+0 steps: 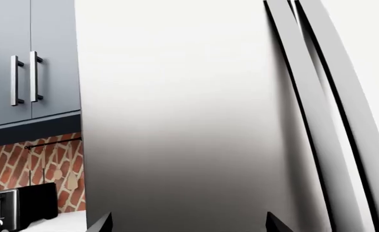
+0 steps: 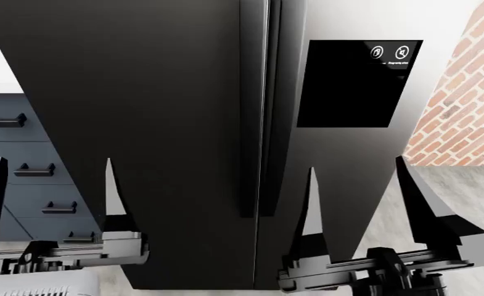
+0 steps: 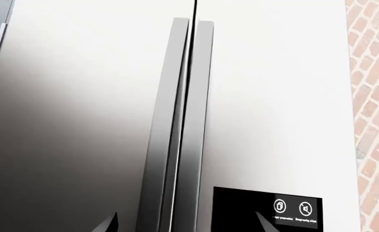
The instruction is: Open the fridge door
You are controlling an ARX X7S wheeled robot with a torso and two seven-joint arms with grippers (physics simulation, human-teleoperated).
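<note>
The fridge door [image 2: 143, 123] is the plain glossy black panel on the left, standing flush with its twin. Its long vertical bar handle [image 2: 250, 111] runs beside the centre seam. In the left wrist view the door [image 1: 176, 121] looks silvery, with its handle [image 1: 302, 116] off to one side. The right wrist view has the same handle [image 3: 166, 125] next to the twin's handle [image 3: 197, 125]. My left gripper [image 2: 52, 197] [image 1: 189, 224] is open in front of the plain panel, not touching it. My right gripper [image 2: 361, 203] [image 3: 186, 223] is open and faces the seam and handles.
The twin door carries a dark display panel [image 2: 352, 83] [image 3: 266, 210]. Blue-grey drawers [image 2: 28, 166] with short black handles stand left of the fridge, with upper cabinets [image 1: 28, 58] and a toaster [image 1: 19, 208] on that side. A brick wall [image 2: 463, 92] flanks the right.
</note>
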